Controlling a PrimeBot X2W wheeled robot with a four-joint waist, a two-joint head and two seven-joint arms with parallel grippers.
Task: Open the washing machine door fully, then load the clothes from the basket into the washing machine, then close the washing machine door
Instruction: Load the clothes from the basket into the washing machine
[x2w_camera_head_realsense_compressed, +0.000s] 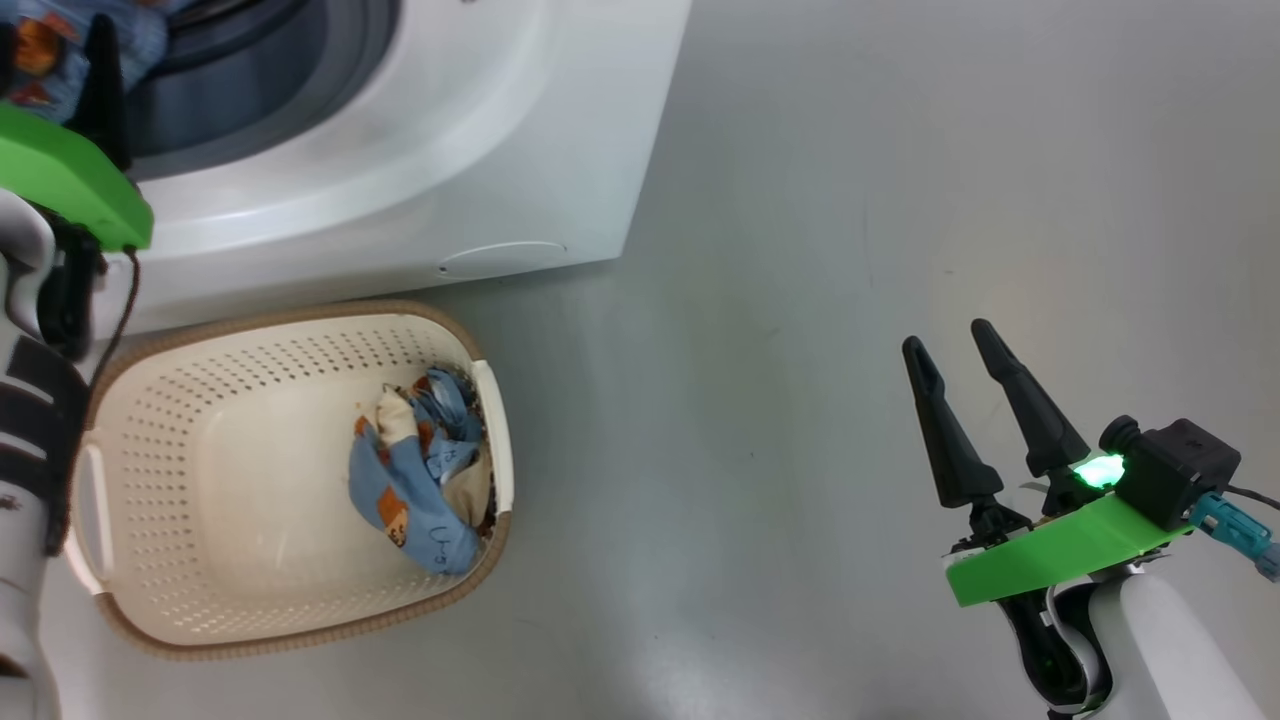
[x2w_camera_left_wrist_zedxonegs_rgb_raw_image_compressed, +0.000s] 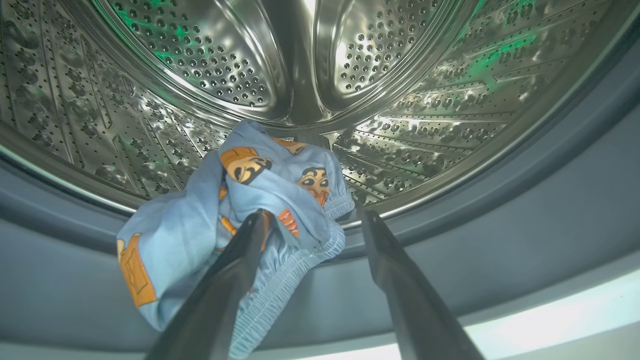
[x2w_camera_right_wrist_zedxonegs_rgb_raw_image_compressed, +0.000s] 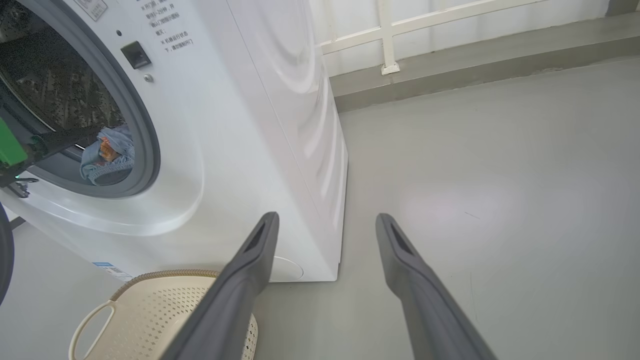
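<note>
- While the left gripper (x2w_camera_left_wrist_zedxonegs_rgb_raw_image_compressed: 314, 215) reaches into the mouth of the washing machine (x2w_camera_head_realsense_compressed: 450, 130), its jaws stand wide apart and clamp nothing.
- One light-blue bear-print garment (x2w_camera_left_wrist_zedxonegs_rgb_raw_image_compressed: 280, 170) lies just ahead of it. It is bunched against one finger (x2w_camera_left_wrist_zedxonegs_rgb_raw_image_compressed: 235, 270) and clear of the other.
- That garment is draped over the lip of the grey gasket (x2w_camera_left_wrist_zedxonegs_rgb_raw_image_compressed: 500, 225). Its long axis slants from the gripper's near side up toward the steel drum (x2w_camera_left_wrist_zedxonegs_rgb_raw_image_compressed: 225, 60), with the elastic hem turned toward the gripper.
- The right gripper (x2w_camera_head_realsense_compressed: 950, 337) hangs over bare floor (x2w_camera_head_realsense_compressed: 850, 200), jaws spread and empty, its fingers pointing toward the washer's front corner.
- The basket (x2w_camera_head_realsense_compressed: 250, 330) sits on the floor just beside the washer's front, well off to the right gripper's left and beneath the left arm. Its long axis runs along the washer's front.
- More clothes (x2w_camera_head_realsense_compressed: 420, 470) lie bunched at the basket end nearer the right gripper, the heap stretched across the basket's short way.
</note>
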